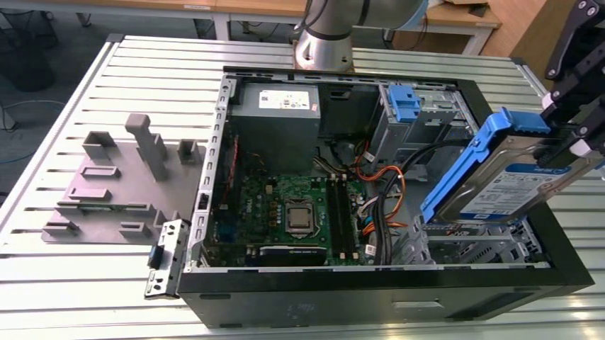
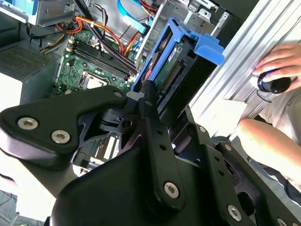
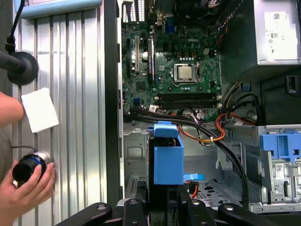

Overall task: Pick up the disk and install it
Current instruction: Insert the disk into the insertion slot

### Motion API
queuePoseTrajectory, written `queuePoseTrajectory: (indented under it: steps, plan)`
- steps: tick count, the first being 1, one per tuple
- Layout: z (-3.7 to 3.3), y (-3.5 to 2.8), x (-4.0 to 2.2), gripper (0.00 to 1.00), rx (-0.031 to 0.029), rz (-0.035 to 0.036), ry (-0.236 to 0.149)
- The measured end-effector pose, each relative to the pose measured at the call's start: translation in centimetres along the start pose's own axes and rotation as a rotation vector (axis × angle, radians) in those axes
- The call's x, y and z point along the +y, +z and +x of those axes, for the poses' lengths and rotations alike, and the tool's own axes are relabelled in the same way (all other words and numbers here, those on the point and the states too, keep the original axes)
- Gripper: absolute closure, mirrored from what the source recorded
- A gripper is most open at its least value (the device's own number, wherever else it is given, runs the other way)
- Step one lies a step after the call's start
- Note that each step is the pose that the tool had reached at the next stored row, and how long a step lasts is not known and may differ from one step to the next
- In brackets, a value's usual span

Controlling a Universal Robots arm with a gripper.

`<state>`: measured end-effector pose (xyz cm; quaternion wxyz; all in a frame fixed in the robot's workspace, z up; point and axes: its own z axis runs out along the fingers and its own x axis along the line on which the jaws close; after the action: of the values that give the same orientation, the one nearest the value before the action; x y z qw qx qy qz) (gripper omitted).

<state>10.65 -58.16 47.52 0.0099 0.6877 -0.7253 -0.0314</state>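
Note:
The disk [image 1: 511, 188], a silver drive with a white-and-blue label in a blue caddy, hangs tilted over the open computer case [image 1: 378, 287], at the exterior view's right. My gripper [image 1: 570, 152] is shut on its upper end. Just beneath its lower end lies the metal drive cage [image 1: 472, 248]. The first wrist view looks along the blue caddy [image 3: 168, 160], held upright over the cage floor. In the second wrist view, the disk's [image 2: 181, 63] connector edge faces the black fingers [image 2: 149, 101] clamped on it.
A second blue caddy [image 1: 404, 105] sits in a bay at the case's back. The grey power supply [image 1: 279, 106], motherboard [image 1: 283, 209] and loose cables [image 1: 383, 191] fill the case. A grey fixture [image 1: 123, 184] lies on the table. A person's hand [image 3: 26, 181] rests beside the case.

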Motion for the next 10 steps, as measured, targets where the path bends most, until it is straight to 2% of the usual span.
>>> queuePoseTrajectory:
  steps: [4,10]
  plan:
    - [-0.05,-0.01,-0.67,0.65,-0.0002,-0.0001,0.0]
    - [-0.04,0.57,-0.85,0.65,0.0004,-0.0003,-0.007]
